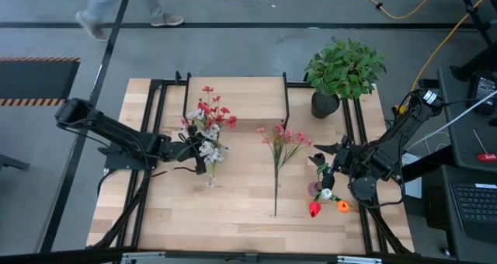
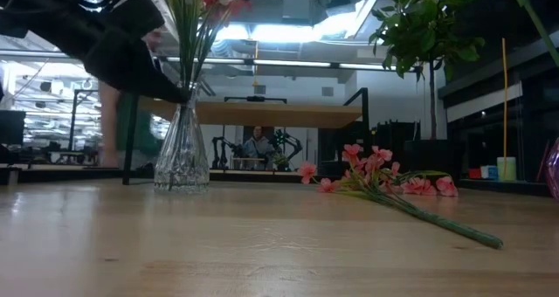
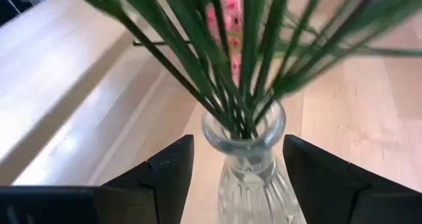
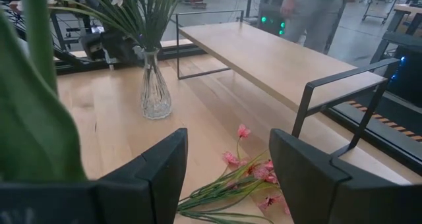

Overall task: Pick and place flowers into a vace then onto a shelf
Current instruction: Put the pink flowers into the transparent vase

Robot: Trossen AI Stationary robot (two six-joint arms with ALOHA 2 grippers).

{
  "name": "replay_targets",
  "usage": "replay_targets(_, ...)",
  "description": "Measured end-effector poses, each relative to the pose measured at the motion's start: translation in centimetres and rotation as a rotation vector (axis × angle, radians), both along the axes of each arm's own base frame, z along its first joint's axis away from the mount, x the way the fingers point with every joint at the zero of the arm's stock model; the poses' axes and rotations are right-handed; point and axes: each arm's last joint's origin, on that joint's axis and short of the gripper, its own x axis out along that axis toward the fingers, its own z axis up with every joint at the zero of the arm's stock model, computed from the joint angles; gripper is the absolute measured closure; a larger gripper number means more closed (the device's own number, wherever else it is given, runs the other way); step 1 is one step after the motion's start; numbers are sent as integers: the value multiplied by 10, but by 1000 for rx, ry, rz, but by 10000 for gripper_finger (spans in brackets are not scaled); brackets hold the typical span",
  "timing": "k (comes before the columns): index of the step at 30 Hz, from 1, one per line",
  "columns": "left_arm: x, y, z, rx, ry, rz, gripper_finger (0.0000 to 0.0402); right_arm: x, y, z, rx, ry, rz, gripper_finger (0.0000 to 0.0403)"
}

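A clear glass vase (image 2: 182,153) stands on the table by its base, with red and white flowers (image 1: 208,120) upright in it. My left gripper (image 3: 237,174) is open, one finger on each side of the vase's neck (image 3: 244,135). A pink-bloomed flower stem (image 1: 278,159) lies flat on the table's middle. My right gripper (image 4: 227,171) is open to the right of its blooms (image 4: 247,165), with nothing between the fingers. More flowers with red, orange and white blooms (image 1: 324,198) are beside the right arm. The shelf (image 1: 233,101) stands at the far middle. My left gripper's fingers (image 3: 168,171) come slanting down from the table's left and flank the vase's neck just under its rim. Whether either finger touches the glass, I cannot tell. The vase stands upright on the table.
A bushy green plant in a black pot (image 1: 342,70) stands at the far right corner. Black frame rails (image 1: 147,140) run along the table's left and right sides. A person (image 1: 116,12) walks beyond the far edge. Bare tabletop (image 1: 233,217) lies toward the near edge.
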Motion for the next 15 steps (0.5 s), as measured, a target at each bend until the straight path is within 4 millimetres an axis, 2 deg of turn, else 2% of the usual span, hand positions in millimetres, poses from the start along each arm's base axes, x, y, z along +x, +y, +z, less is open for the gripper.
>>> replay_targets(15, -28, 6, 21, -4, -12, -60, 175, 0, 0, 0, -1, 1, 0, 186)
